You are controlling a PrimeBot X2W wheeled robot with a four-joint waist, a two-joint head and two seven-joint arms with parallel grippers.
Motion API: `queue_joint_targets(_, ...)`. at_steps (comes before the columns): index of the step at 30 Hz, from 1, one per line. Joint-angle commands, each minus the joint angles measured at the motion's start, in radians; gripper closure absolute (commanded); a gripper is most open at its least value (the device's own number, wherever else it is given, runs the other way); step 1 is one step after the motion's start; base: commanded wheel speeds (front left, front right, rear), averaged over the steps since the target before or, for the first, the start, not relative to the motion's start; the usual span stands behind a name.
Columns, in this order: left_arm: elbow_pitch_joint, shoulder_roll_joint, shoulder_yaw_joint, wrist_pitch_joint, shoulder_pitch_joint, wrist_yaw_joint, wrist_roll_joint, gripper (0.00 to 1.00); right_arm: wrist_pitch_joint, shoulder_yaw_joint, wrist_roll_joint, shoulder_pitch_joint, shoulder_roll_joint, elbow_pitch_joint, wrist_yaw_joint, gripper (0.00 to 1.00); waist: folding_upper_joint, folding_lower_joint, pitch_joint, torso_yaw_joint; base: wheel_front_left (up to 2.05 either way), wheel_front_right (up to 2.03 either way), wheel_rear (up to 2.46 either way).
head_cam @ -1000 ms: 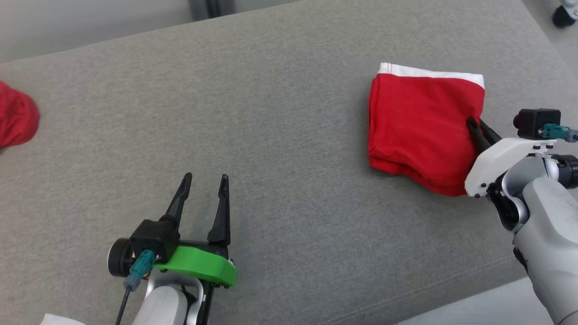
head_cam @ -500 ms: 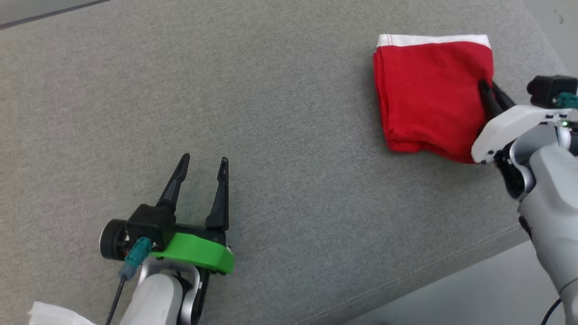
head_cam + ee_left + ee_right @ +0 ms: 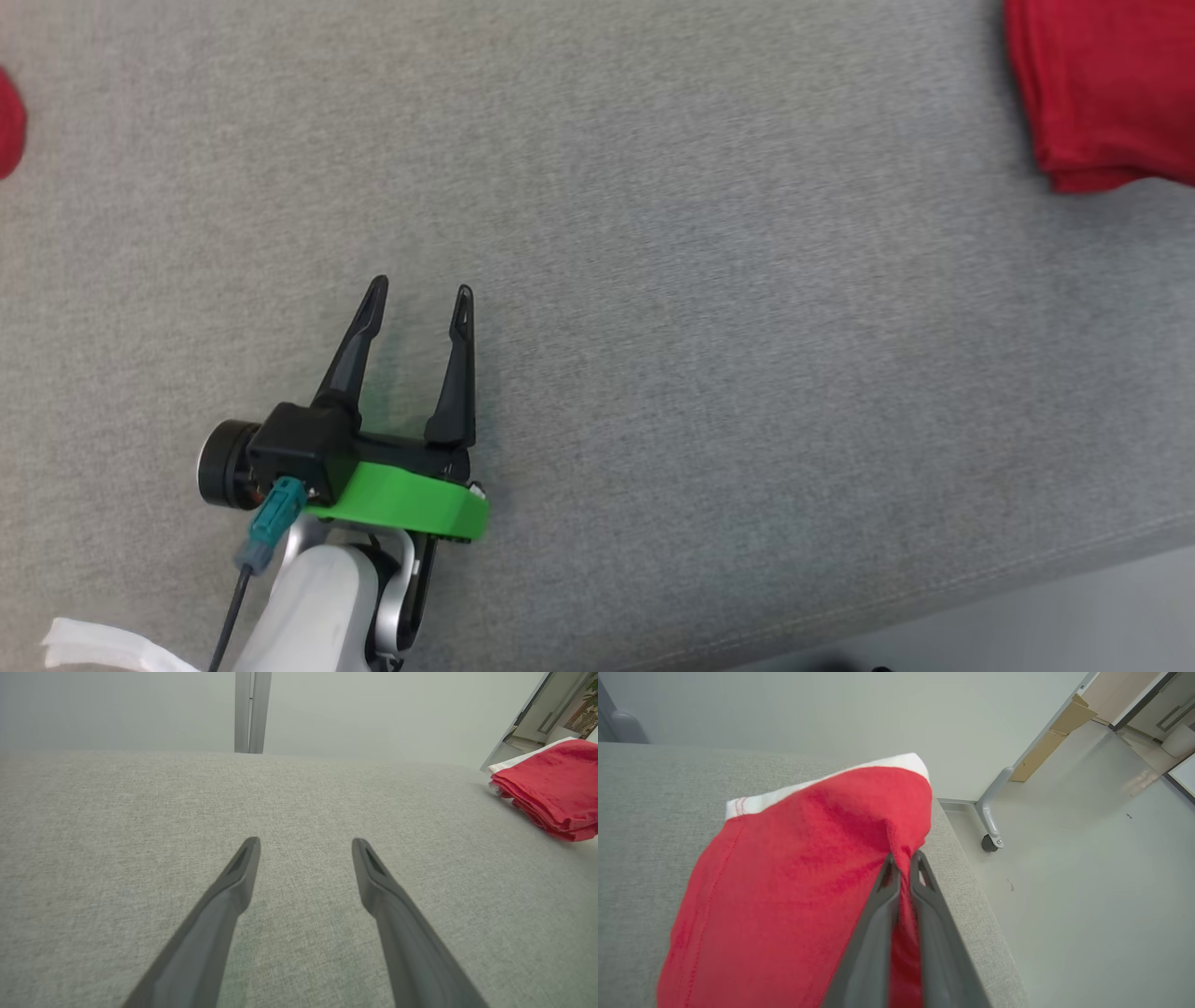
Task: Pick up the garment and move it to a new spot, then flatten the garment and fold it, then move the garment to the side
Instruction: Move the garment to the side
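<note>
**garment at the brink**

folded garment (image 3: pixel 784 882) lies at the right edge of the surface (image 3: pixel 747 373); right gripper (image 3: pixel 903 863) is clamped on its side. left gripper (image 3: pixel 421 286) gapes, empty. a sideways drag could undo the folds or spill it off that edge.

head: steep down on cushion (image 3: pixel 653 280) | left wrist: low, forward | right wrist: close | 3 share garment (image 3: pixel 1102 84)

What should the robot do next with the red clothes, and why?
Probably open the right gripper and let go. It is shut on the folded red garment, which lies flat near the right edge of the grey surface, so it looks already moved aside. The left gripper is open and holds nothing.
</note>
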Motion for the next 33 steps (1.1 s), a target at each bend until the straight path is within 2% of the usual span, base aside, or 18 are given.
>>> queue_joint_targets(1, -0.007, 0.003, 0.000, -0.003, -0.022, 0.002, 0.009, 0.00, -0.001, 0.001, -0.025, -0.023, -0.011, 0.017, -0.001, 1.00, 0.0000, -0.0001, 0.052, 0.054, 0.00, 0.00, 0.00)
queue_joint_targets(5, -0.012, 0.005, -0.001, -0.009, -0.026, 0.006, 0.007, 0.00, -0.011, -0.008, -0.090, -0.078, -0.041, 0.055, -0.001, 1.00, 0.0000, -0.0001, 0.073, 0.068, 0.00, 0.00, 0.00)
queue_joint_targets(9, -0.007, 0.003, -0.005, -0.013, -0.027, 0.010, 0.009, 0.00, -0.027, -0.012, -0.156, -0.112, -0.038, 0.090, -0.001, 1.00, 0.0000, -0.0001, 0.085, 0.070, 0.00, 0.00, 0.00)
queue_joint_targets(10, -0.006, 0.000, -0.008, -0.014, -0.028, 0.011, 0.010, 0.00, -0.030, -0.023, -0.170, -0.122, -0.037, 0.104, -0.001, 0.84, 0.0000, -0.0001, 0.087, 0.071, 0.00, 0.00, 0.00)
queue_joint_targets(11, -0.005, -0.001, -0.010, -0.014, -0.029, 0.011, 0.009, 0.00, -0.034, -0.031, -0.182, -0.127, -0.035, 0.113, -0.001, 0.31, 0.0000, -0.0001, 0.088, 0.071, 0.00, 0.00, 0.00)
queue_joint_targets(12, -0.004, -0.002, -0.013, -0.015, -0.031, 0.011, 0.009, 0.00, -0.039, -0.044, -0.200, -0.132, -0.039, 0.124, -0.001, 0.00, 0.0000, -0.0001, 0.089, 0.071, 0.00, 0.00, 0.00)
queue_joint_targets(17, 0.002, -0.002, -0.016, -0.018, -0.037, 0.010, 0.004, 0.00, -0.088, -0.111, -0.275, -0.141, -0.047, 0.168, -0.001, 0.00, 0.0000, -0.0001, 0.083, 0.065, 0.00, 0.00, 0.00)
queue_joint_targets(21, 0.010, -0.001, -0.017, -0.021, -0.034, 0.009, -0.003, 0.00, -0.114, -0.164, -0.325, -0.129, -0.018, 0.177, -0.001, 0.00, 0.0000, -0.0001, 0.063, 0.054, 0.00, 0.00, 0.00)
queue_joint_targets(26, 0.032, -0.002, -0.013, -0.026, -0.037, 0.006, -0.017, 0.00, -0.141, -0.200, -0.340, -0.112, 0.056, 0.163, -0.001, 0.00, 0.0000, -0.0001, 0.017, 0.043, 0.00, 0.00, 0.00)
queue_joint_targets(33, 0.093, 0.001, 0.042, -0.041, -0.054, 0.016, -0.051, 0.00, -0.159, -0.214, -0.279, -0.057, 0.174, 0.132, -0.001, 0.00, 0.0000, -0.0001, -0.097, 0.048, 0.00, 0.00, 0.00)
